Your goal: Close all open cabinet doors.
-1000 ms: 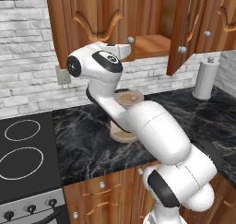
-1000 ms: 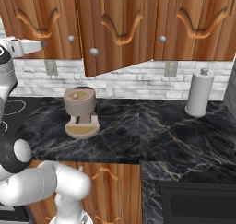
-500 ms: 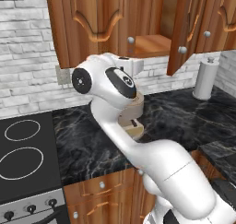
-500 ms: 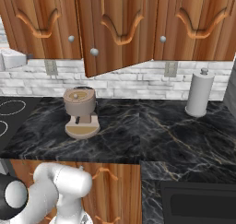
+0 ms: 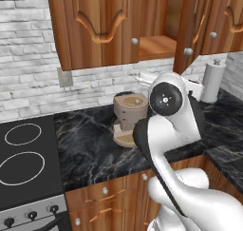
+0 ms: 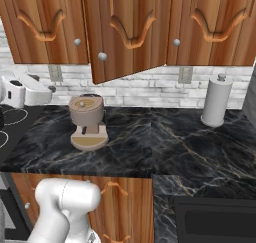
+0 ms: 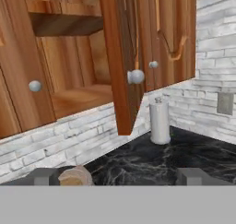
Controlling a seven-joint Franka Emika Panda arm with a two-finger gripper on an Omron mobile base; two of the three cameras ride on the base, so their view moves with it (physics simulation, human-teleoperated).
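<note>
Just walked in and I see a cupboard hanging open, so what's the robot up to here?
The robot arm is working on the wall cupboards above the black counter. One cupboard door stands ajar, its edge swung out toward the room, with a bare shelf showing behind it. The gripper is open and holds nothing; it points roughly level toward that door from in front, not touching it. A coffee machine and a paper towel roll sit on the counter.

White brick wall [image 6: 150,89] behind black marble counter [image 6: 165,147], apparently glossy.
</note>
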